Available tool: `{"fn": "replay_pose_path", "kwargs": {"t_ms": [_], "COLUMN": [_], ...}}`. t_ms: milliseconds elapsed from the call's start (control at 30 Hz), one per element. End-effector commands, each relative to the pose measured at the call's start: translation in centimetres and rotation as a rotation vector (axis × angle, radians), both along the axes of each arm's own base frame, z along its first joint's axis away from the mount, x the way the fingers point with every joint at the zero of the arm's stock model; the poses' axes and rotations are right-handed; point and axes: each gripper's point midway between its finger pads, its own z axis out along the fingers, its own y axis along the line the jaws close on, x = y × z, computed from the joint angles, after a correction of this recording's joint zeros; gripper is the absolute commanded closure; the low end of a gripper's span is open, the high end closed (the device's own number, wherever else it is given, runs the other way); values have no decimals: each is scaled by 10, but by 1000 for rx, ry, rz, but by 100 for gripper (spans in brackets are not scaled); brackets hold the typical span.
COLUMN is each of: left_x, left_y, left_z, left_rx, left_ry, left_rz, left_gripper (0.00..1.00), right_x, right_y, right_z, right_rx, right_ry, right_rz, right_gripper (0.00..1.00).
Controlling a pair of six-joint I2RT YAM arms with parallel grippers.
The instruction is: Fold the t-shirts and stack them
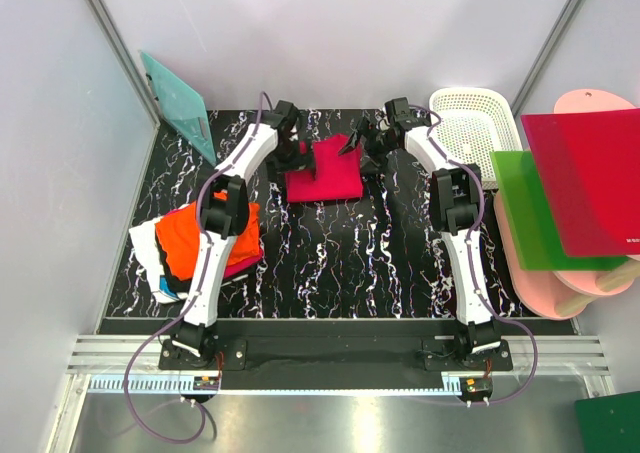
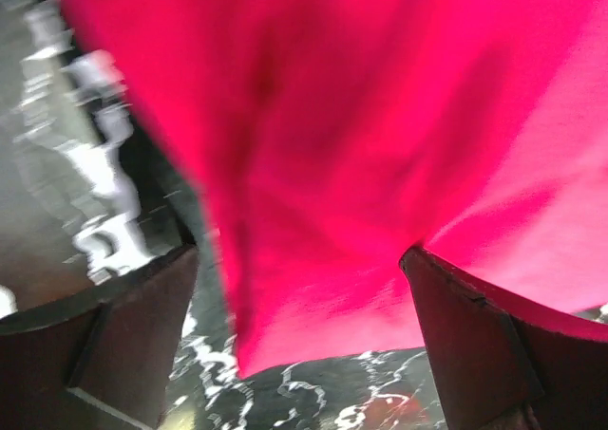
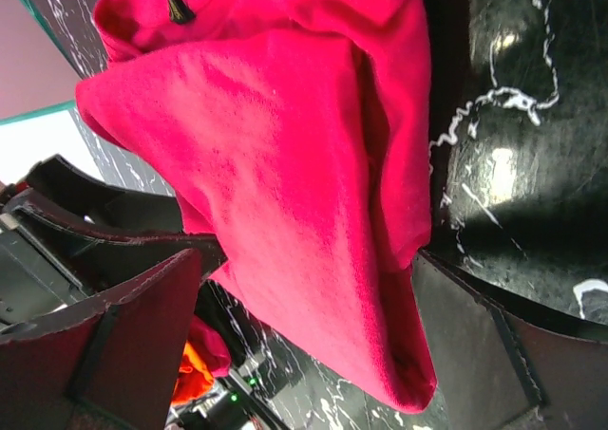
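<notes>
The crimson-pink t-shirt [image 1: 325, 173] lies folded into a small rectangle at the back middle of the black marbled table. My left gripper [image 1: 298, 155] is at its left edge and my right gripper [image 1: 356, 143] at its back right corner. In the left wrist view the jaws stand wide apart and open [image 2: 299, 252], with the blurred red cloth [image 2: 361, 145] between and beyond them. In the right wrist view the open gripper [image 3: 306, 257] straddles a bunched fold of the shirt [image 3: 285, 164]. The orange t-shirt [image 1: 185, 238] lies on a pile at the left, partly under my left arm.
A teal board [image 1: 175, 98] leans at the back left. A white basket [image 1: 475, 123] stands at the back right. A green board [image 1: 535, 208] and a red board [image 1: 585, 178] rest on pink trays [image 1: 545, 288]. White cloth [image 1: 150, 258] lies under the pile.
</notes>
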Motion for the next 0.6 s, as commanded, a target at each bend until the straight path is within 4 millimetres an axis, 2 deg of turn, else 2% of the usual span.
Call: {"fn": "replay_pose_path", "kwargs": {"t_ms": [0, 67, 100, 133, 167, 200, 233, 300, 400, 433, 500, 533, 567], "left_x": [-6, -7, -10, -11, -11, -14, -14, -15, -9, -2, 3, 7, 5], "left_y": [-52, -55, -58, -60, -62, -62, -61, -56, -37, -29, -10, 0, 7], "left_z": [-14, -20, -24, -27, -28, -33, -36, -37, -20, 5, 25, 54, 64], "left_rx": [-149, -167, -188, -197, -207, -209, -208, -186, -110, -101, -38, -38, -23], "left_ry": [30, 43, 63, 71, 71, 85, 87, 85, 27, -28, -86, -142, -156], "left_rz": [-59, -52, -50, -48, -48, -47, -48, -48, -38, -32, -16, -2, 3], "left_gripper": [1, 8, 27, 37, 52, 80, 98, 100, 100, 100, 100, 100, 100], "right_x": [-8, -13, -15, -18, -19, -20, -22, -23, -25, -28, -30, -33, -34], "right_y": [10, 8, 9, 8, 8, 9, 8, 9, 7, 6, 5, 4, 3], "right_z": [20, 17, 17, 13, 13, 13, 13, 16, 21, 20, 27, 25, 32], "right_rx": [19, 20, 20, 18, 21, 21, 21, 24, 22, 19, 15, 9, 5], "right_ry": [-24, -8, -6, 3, 7, 6, 10, 4, -7, -4, -22, -18, -30], "right_rz": [61, 66, 70, 73, 77, 82, 83, 94, 99, 102, 112, 114, 115], "right_gripper": [0, 0, 0, 0, 0, 0, 0, 0, 0, 0, 0, 0, 0]}}
